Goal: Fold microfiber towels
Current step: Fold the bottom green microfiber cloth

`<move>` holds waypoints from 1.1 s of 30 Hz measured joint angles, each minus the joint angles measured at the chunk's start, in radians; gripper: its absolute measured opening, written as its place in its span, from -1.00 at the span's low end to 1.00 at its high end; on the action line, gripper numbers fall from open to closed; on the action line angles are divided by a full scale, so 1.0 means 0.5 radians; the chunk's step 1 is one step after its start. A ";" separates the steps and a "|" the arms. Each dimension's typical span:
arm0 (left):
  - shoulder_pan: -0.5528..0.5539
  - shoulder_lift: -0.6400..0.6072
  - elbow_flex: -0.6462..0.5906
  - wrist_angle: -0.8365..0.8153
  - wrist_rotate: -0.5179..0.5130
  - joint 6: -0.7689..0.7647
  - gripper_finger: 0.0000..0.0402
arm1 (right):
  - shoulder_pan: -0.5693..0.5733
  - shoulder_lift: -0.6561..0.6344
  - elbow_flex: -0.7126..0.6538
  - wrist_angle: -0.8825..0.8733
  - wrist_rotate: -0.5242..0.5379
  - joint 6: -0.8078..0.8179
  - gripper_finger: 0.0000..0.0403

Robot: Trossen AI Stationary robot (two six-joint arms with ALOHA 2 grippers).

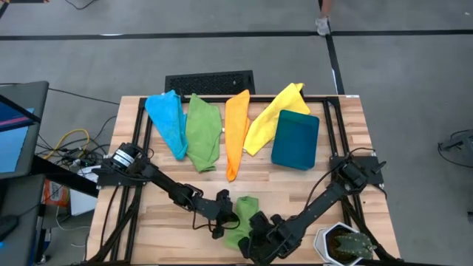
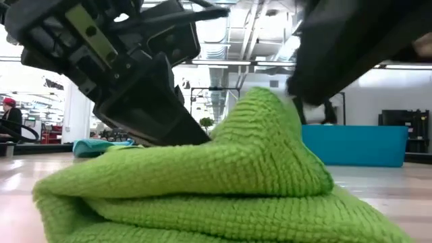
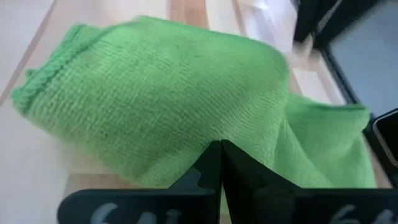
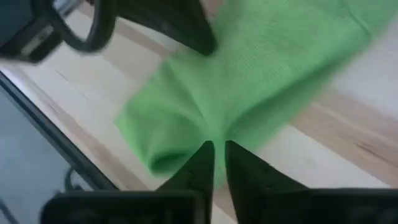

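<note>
A bright green microfiber towel [image 1: 247, 208] lies bunched in several layers near the table's front edge, and both grippers meet over it. My left gripper [image 1: 225, 214] comes in from the left and is shut on the towel [image 3: 174, 93]. My right gripper [image 1: 260, 227] comes from the right, pointing steeply down, with its fingers slightly apart above the towel [image 4: 249, 81]. In the low view the towel [image 2: 202, 175] rises to a peak under the right gripper. Its lower folds rest on the wood. My left gripper pinches a raised fold of the green towel [image 3: 219, 132] between its two shut fingers. It comes slanting down from the table's left. The cloth spreads out beyond the fingertips, with the rest lying on the table. My right gripper has nothing between its fingertips, which stand a narrow slit apart. The fingers point steeply down from above. The cloth under them rises to a peak [image 2: 270, 101] while the lower folds stay on the table.
Flat across the table's far half lie a light blue towel [image 1: 168, 118], a green one [image 1: 203, 133], an orange one [image 1: 235, 133] and a yellow one [image 1: 275, 112]. A dark teal bin [image 1: 295, 139] stands at the far right. A potted plant [image 1: 347, 244] sits at the near right corner.
</note>
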 joint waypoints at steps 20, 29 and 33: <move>0.035 0.022 0.063 -0.044 -0.053 -0.014 -1.00 | 0.054 -0.007 -0.046 0.455 0.160 -0.276 -0.15; 0.035 0.022 0.062 -0.044 -0.071 -0.016 -1.00 | 0.048 0.114 -0.056 0.588 0.019 -0.282 -0.16; 0.035 0.022 0.061 -0.043 -0.079 -0.017 -1.00 | 0.045 0.127 -0.055 0.592 0.015 -0.283 -0.18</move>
